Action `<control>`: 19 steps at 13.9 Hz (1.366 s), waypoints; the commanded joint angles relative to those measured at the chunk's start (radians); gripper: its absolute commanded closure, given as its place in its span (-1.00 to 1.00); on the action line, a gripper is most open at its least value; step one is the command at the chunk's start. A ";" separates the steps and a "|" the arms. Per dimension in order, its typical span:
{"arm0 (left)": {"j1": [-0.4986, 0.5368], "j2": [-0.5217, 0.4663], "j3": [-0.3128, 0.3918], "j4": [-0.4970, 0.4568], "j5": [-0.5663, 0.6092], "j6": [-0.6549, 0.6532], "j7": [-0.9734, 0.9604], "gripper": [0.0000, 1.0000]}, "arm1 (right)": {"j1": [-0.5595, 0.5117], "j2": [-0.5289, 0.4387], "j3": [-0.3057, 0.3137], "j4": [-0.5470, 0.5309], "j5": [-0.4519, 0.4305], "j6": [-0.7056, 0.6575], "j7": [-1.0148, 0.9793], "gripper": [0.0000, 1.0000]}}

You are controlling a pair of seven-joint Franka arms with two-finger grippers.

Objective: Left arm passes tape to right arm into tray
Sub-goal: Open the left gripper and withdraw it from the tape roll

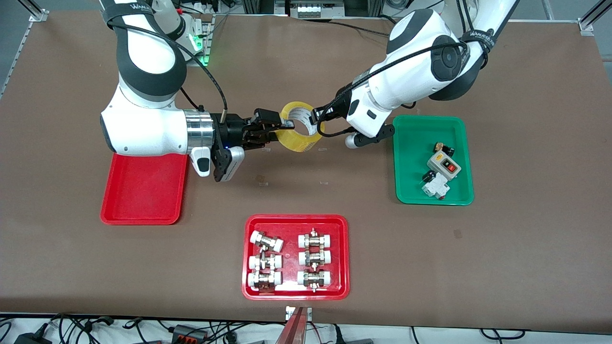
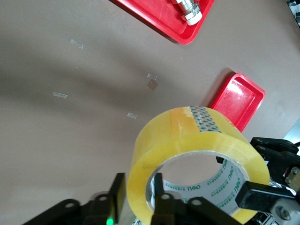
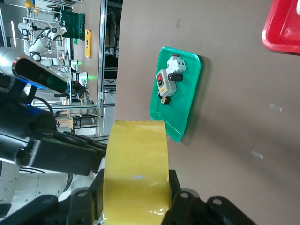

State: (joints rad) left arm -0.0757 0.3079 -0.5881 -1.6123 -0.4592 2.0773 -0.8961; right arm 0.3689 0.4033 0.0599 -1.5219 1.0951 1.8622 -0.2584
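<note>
Right pincer (image 1: 286, 125) clamped on tape (image 1: 300, 126) mid-frame; left pincer (image 1: 316, 119) barely loosened—free it fully before swinging to tray (image 1: 143, 191).

A robotics lab: aluminium framing (image 1: 36, 12), bench cables (image 1: 95, 329), other robot rigs (image 3: 51, 35).

The tape (image 1: 301, 126) is translucent yellow with a pale, printed core, above a brown counter (image 1: 526, 239). Beside it lie a plain red tray (image 1: 143, 196) and a green tray (image 1: 411, 157).
</note>
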 commanded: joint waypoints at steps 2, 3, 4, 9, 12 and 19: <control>0.002 -0.003 -0.003 0.011 -0.010 -0.003 -0.004 -0.98 | 0.005 0.014 -0.006 0.023 0.015 0.003 -0.042 0.37; 0.002 -0.004 -0.003 0.011 -0.007 -0.005 -0.004 -1.00 | 0.005 0.015 -0.008 0.023 0.015 0.003 -0.050 0.37; 0.004 -0.006 -0.003 0.012 -0.007 -0.008 -0.003 -1.00 | 0.005 0.014 -0.006 0.023 0.015 0.003 -0.050 0.37; 0.017 -0.021 -0.001 0.009 0.057 -0.075 -0.001 -1.00 | 0.004 0.014 -0.008 0.023 0.008 0.000 -0.051 0.37; 0.080 -0.058 0.001 0.011 0.059 -0.120 0.008 -1.00 | -0.007 0.029 -0.015 0.020 0.002 -0.005 -0.064 0.37; 0.188 -0.118 0.005 0.014 0.175 -0.255 -0.004 -1.00 | -0.021 0.066 -0.019 0.022 -0.029 0.003 -0.062 0.37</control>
State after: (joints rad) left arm 0.0954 0.2197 -0.5793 -1.5984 -0.3195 1.8526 -0.8952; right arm 0.3590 0.4660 0.0369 -1.5221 1.0802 1.8691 -0.3161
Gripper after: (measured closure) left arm 0.000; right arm 0.467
